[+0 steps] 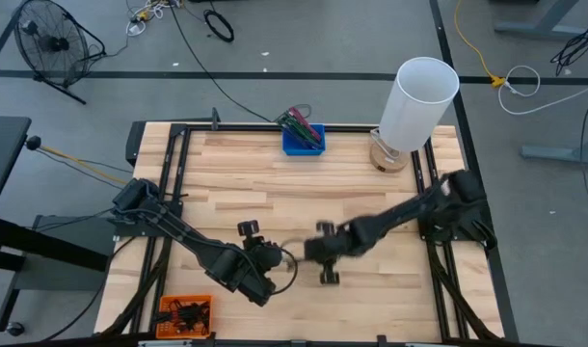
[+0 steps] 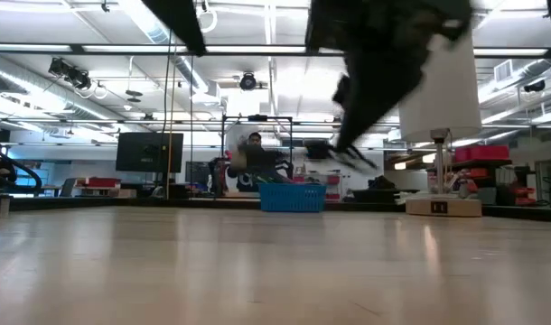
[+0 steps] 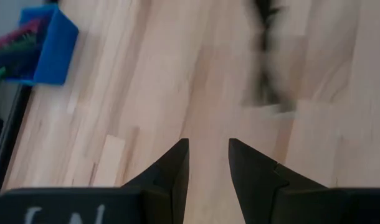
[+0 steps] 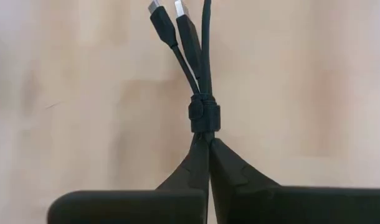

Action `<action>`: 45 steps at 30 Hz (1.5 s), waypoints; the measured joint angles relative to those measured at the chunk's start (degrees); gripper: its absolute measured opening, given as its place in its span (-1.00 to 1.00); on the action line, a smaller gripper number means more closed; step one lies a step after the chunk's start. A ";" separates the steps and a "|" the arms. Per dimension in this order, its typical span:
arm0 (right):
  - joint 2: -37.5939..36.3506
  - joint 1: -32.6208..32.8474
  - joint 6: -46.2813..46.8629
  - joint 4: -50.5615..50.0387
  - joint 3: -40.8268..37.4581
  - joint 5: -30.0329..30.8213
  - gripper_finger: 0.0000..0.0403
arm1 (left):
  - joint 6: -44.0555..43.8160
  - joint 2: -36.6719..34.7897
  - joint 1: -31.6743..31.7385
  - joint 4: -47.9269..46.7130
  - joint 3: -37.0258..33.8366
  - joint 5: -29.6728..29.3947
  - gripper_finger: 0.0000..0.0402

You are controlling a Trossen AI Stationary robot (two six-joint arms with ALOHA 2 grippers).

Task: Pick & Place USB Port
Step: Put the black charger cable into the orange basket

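Black USB cable [image 4: 199, 68], bundled with a tie and showing two plug ends, is pinched between the right gripper [image 4: 208, 140] fingers, which are clenched on the bundle just below the tie. From above, that gripper [image 1: 325, 253] sits a little toward five o'clock from the middle of the wooden table [image 1: 352, 183], its arm reaching in from the three o'clock edge; the cable cannot be made out in that view. The left gripper [image 1: 258, 280] waits just left of the middle, its fingers [image 3: 171, 174] parted around nothing but bare wood. A blue bin [image 1: 303, 138] of cables stands at twelve o'clock, a white cylinder [image 1: 416, 106] on a wooden base at one o'clock and an orange tray [image 1: 184, 316] at the seven o'clock corner. With the grip so close to the tie, the carry would best be kept slow and level, since the loose plug ends could swing or the thin bundle slip; which container is the target cannot be told.
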 joint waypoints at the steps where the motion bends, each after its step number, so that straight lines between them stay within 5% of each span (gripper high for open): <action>1: -1.63 -1.12 -0.67 -0.58 0.00 1.72 -1.00 | 0.84 0.00 -0.01 0.78 0.00 -0.94 -0.42; 10: -19.95 -10.69 -8.37 0.75 0.00 13.31 -1.00 | 11.14 0.07 0.98 9.48 2.86 -11.09 -0.42; 18: -33.39 -11.69 -15.95 10.76 0.02 3.69 -1.00 | 28.02 -0.27 3.09 21.67 8.47 -19.34 -0.42; 23: -36.85 -8.08 -19.63 11.86 0.02 3.00 -1.00 | 35.01 -2.31 3.77 26.77 12.40 -21.87 -0.42; 33: -37.29 -3.09 -23.83 14.39 0.04 6.05 -1.00 | 46.76 -10.15 4.33 40.04 12.92 -9.96 -0.42; 45: -34.97 -2.29 -26.70 18.53 0.04 5.37 -1.00 | 48.01 -11.21 5.08 40.69 12.90 -7.63 -0.42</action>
